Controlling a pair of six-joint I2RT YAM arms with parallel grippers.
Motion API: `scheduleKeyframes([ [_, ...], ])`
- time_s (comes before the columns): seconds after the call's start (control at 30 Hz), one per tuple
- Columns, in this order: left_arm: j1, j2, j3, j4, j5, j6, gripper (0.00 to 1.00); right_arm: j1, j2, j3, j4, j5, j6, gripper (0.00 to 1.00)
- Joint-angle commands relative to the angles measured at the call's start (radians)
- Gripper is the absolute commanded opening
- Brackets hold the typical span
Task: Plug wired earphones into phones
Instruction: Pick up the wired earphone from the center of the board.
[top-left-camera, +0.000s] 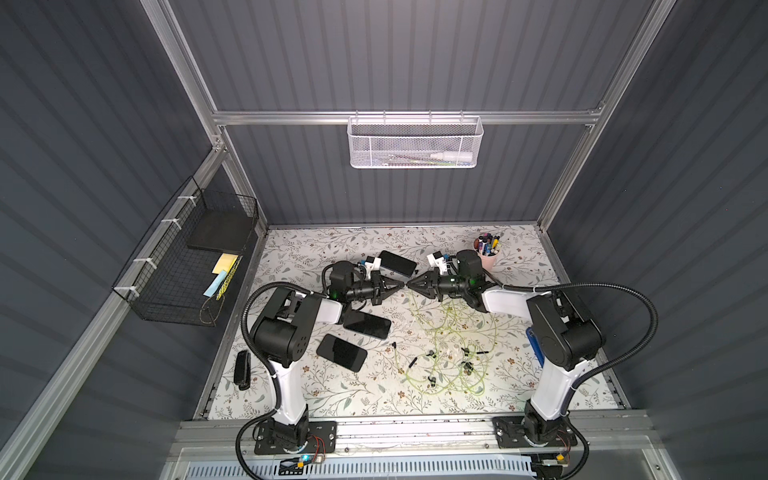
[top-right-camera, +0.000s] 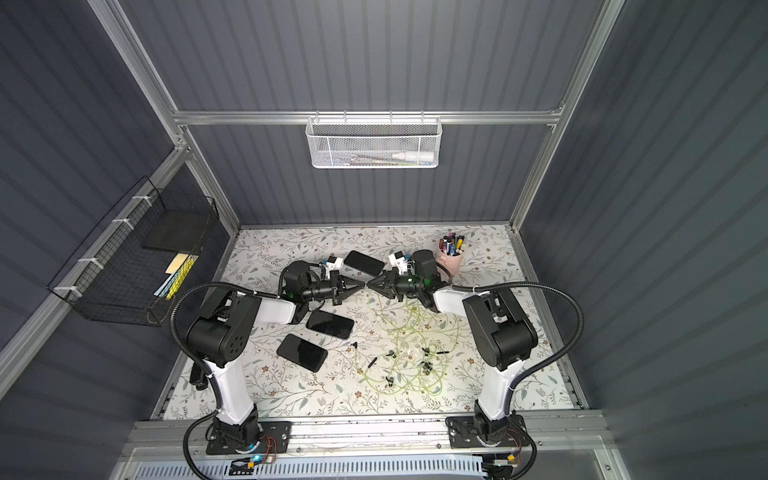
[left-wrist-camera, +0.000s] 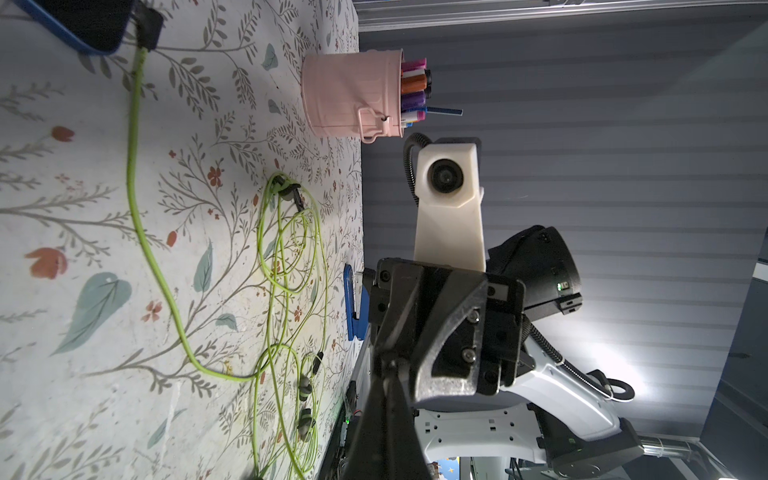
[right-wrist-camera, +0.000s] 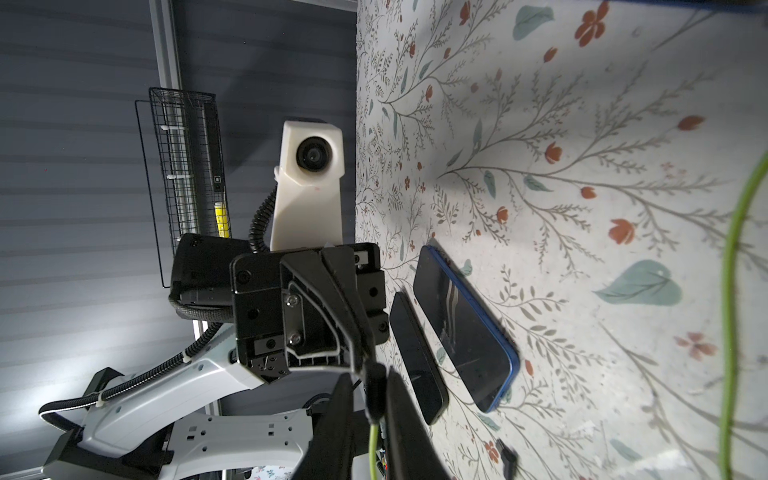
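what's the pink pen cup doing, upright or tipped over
Upright: the pink cup stands on its base, pens poking out of its open top.

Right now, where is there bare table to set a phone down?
Free: the table strip between its near edge and the earphones; also the far corner left of the far phone. Crowded: around the earphones tangle and by the pink cup.
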Motion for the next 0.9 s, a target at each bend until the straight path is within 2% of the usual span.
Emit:
scheduleKeyframes([
  [0.0, -0.015, -0.014, 0.024, -0.023, 0.021, 0.028, 0.0, 0.004, 0.001, 0.011, 0.004, -0.014, -0.022, 0.12],
  [0.1, -0.016, -0.014, 0.026, -0.03, 0.021, 0.031, 0.0, 0.004, -0.003, 0.012, -0.009, -0.013, -0.03, 0.07],
  [0.27, -0.016, -0.02, 0.031, -0.064, 0.017, 0.046, 0.0, 0.004, -0.01, 0.012, -0.029, -0.007, -0.048, 0.05],
  [0.5, -0.016, -0.066, 0.073, -0.31, -0.002, 0.179, 0.0, 0.004, -0.02, 0.004, -0.04, -0.001, -0.057, 0.04],
  [0.53, -0.016, -0.072, 0.08, -0.337, -0.006, 0.198, 0.02, 0.004, -0.021, 0.001, -0.04, 0.002, -0.058, 0.04],
  [0.67, -0.016, -0.078, 0.089, -0.361, -0.01, 0.212, 0.01, 0.005, -0.024, -0.003, -0.035, 0.001, -0.054, 0.04],
  [0.77, -0.017, -0.072, 0.093, -0.356, -0.012, 0.21, 0.0, 0.009, -0.02, 0.001, -0.034, -0.005, -0.051, 0.06],
  [0.87, -0.019, -0.072, 0.093, -0.351, -0.016, 0.206, 0.0, 0.012, -0.014, -0.001, -0.014, -0.008, -0.038, 0.17],
])
